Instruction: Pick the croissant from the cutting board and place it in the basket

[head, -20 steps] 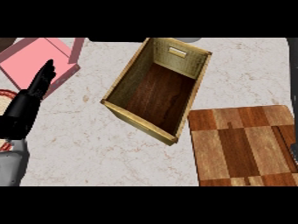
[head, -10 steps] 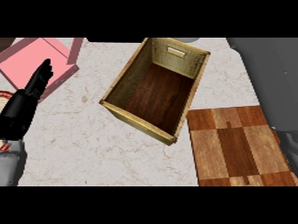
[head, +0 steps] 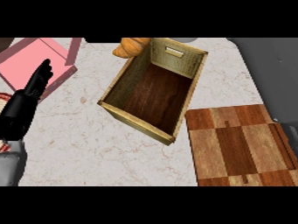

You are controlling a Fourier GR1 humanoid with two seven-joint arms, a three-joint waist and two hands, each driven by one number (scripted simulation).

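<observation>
Left hand [head: 19, 111] open beside rectangular wooden basket [head: 154, 94].

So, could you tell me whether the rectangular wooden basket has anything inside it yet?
Empty: the rectangular wooden basket shows only its bare dark floor; the golden croissant is outside, by its far rim.

Single view, head-mounted. Looks steeply down onto the pale marbled stone counter [head: 86, 148], near enough that the open rectangular wooden basket [head: 152, 94] fills the frame's centre. Relative to the basket: checkered brown wooden cutting board [head: 241, 146] at lower right, cropped by the frame; flat pink square item [head: 29, 65] at upper left. No second view.
</observation>
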